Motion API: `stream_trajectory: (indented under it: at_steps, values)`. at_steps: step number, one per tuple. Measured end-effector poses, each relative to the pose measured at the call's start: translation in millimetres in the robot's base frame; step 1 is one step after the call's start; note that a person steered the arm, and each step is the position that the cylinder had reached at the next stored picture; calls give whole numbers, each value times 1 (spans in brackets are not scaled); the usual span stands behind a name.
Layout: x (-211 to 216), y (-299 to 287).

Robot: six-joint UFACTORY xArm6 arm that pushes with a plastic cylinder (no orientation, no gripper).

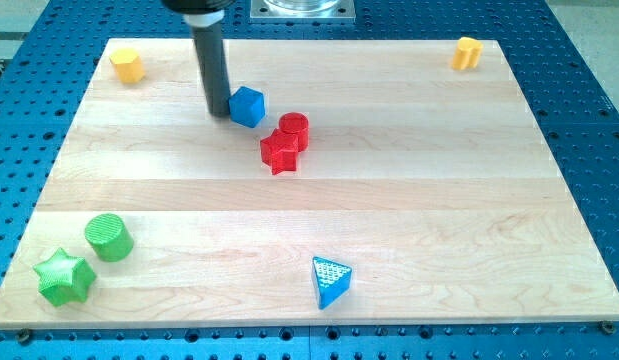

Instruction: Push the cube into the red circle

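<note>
**Rod tip pressed against the blue cube, red pair close by**

My tip (219, 113) stands on the wooden board (309, 210) in its upper-left part, not far from the top edge. It is a plain dark rod with no jaws, so nothing about it is wide or narrow and it holds nothing; it simply rests with its lower end on the wood.

Just to the view's right of my tip, touching or almost touching it, sits the blue cube (247, 106), a small faceted block turned so one corner faces the viewer.

Down and to the right of the cube, near but apart from it, stands the red cylinder (294, 130), its round top face showing as a circle. The red star (279, 152) lies against the cylinder's lower-left side, the two touching. The star is a little below the straight line from cube to cylinder.

Farther out, a yellow block (127, 65) of blunt many-sided shape sits in the top-left corner and a yellow heart-like block (468, 52) in the top-right corner. A green cylinder (109, 237) and a green star (64, 277) lie close together in the bottom-left corner, both with ribbed, printed-looking tops. A blue triangle (330, 280) with a pale latticed top face rests near the bottom edge, slightly right of centre.

The board is pale planked wood with visible grain, lying on a blue perforated table (589, 120).
</note>
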State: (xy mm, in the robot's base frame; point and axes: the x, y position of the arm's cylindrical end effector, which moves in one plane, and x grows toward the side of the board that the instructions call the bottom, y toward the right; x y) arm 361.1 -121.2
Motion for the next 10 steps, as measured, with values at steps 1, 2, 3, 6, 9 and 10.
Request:
stream_trajectory:
  at_steps: [1, 2, 3, 6, 9, 10]
  values:
    - [-3, 18]
    - [-52, 28]
    - [-88, 27]
    - [-69, 39]
    - [-16, 75]
    - [-65, 93]
